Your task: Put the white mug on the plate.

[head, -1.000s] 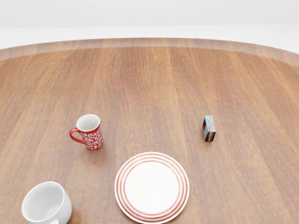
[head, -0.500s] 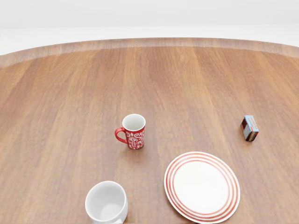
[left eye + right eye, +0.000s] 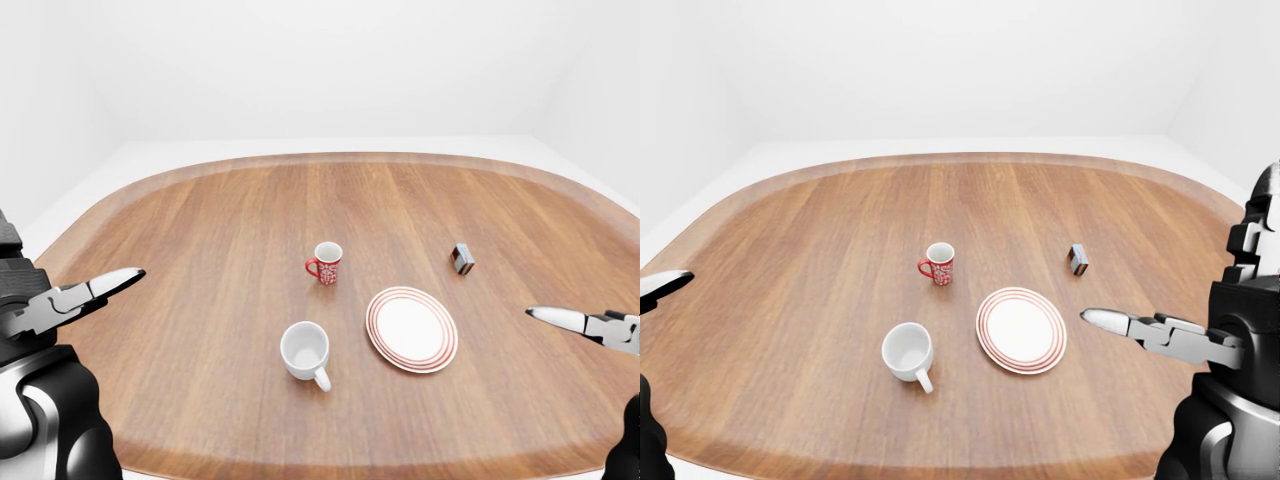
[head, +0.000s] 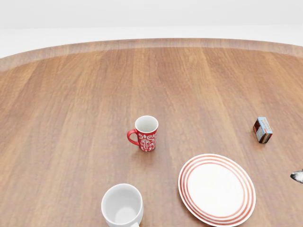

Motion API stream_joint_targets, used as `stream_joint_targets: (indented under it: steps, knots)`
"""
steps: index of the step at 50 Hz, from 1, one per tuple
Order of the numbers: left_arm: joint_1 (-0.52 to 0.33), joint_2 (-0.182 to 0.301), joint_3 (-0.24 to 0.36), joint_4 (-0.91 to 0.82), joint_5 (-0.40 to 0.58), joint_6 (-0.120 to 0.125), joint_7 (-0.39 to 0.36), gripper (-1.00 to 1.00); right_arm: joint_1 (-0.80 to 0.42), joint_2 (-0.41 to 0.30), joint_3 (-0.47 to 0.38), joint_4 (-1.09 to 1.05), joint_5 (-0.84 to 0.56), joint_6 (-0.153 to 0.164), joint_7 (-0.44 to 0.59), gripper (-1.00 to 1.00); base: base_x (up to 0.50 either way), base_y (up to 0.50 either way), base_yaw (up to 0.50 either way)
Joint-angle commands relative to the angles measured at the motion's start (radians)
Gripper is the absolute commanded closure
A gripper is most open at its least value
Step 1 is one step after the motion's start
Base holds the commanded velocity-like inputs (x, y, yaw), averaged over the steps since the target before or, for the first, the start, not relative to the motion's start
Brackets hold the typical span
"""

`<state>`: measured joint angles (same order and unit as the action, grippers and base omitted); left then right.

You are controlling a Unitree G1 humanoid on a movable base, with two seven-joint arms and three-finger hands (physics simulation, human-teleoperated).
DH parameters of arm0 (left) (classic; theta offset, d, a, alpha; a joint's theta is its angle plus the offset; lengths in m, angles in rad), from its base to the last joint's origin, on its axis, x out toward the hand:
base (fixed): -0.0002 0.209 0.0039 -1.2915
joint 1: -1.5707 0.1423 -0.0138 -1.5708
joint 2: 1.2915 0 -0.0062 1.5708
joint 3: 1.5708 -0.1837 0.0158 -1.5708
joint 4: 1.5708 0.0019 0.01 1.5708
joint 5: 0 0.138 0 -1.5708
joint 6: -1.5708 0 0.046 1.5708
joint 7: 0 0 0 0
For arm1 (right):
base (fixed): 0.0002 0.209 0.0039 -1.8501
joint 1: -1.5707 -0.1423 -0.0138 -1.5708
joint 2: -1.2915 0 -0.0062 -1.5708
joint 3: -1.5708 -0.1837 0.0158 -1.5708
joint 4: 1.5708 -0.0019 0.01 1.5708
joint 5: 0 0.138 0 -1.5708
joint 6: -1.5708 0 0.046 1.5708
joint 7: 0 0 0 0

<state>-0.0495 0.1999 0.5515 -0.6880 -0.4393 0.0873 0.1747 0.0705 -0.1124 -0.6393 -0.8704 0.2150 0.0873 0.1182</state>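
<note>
Round wood table [image 3: 200, 250]. White mug [image 3: 305, 351] sits upright w/ handle toward bottom of view, just left of plate [image 3: 411, 328], not touching it. Red mug [image 3: 326, 263] above them; small box [image 3: 462, 259] to the right. Left hand [image 3: 75, 298] & right hand [image 3: 1160, 333] hover at table edges, fingers straight, released, holding nothing.

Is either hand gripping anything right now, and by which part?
Nothing is held. The left hand and right hand are empty at the table's sides; the white mug stands untouched beside the plate.
</note>
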Motion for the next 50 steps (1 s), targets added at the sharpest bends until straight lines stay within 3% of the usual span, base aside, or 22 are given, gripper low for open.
stream_joint_targets:
  steps: [1,8,9,10,14,29,36,43,50]
  knots:
    - [0.000,0.000,0.000,-0.001,0.000,0.000,0.000,-1.00,-0.024,-0.013,0.047,0.008,-0.056,0.000,0.010,-1.00,0.00,0.00,0.00]
    - [0.000,-0.001,-0.002,-0.002,0.002,0.000,-0.001,-1.00,-0.018,-0.001,0.053,0.017,-0.063,0.000,0.020,-1.00,0.00,-0.16,0.00]
    - [0.002,-0.003,-0.006,-0.010,0.003,0.000,0.000,-1.00,-0.372,-0.083,0.627,0.169,-0.462,0.000,0.033,-1.00,0.00,0.00,0.00]
    - [0.002,-0.004,-0.006,-0.009,0.004,0.000,-0.001,-1.00,-0.413,-0.057,0.670,0.205,-0.512,0.000,0.048,-1.00,0.00,0.00,0.00]
    - [0.002,-0.006,-0.009,-0.006,0.009,0.000,-0.004,-1.00,-0.444,0.002,0.673,0.228,-0.609,0.000,0.122,-1.00,0.00,0.00,0.00]
    - [0.002,-0.006,-0.007,-0.006,0.007,0.000,-0.004,-1.00,-0.526,0.102,0.756,0.365,-0.801,0.000,0.237,-1.00,0.00,0.00,0.00]
    - [0.002,-0.005,-0.004,-0.008,0.003,0.000,-0.003,-1.00,-0.558,0.141,0.815,0.436,-0.954,0.000,0.370,-1.00,0.00,0.00,0.00]
    - [0.002,-0.005,-0.003,-0.006,0.004,0.000,-0.003,-1.00,-0.546,0.188,0.885,0.473,-1.180,0.000,0.580,-1.00,0.00,0.00,0.00]
    - [0.003,-0.005,-0.006,-0.006,0.005,0.000,-0.004,-1.00,-0.482,0.232,0.905,0.487,-1.336,0.000,0.580,-1.00,0.00,0.00,0.00]
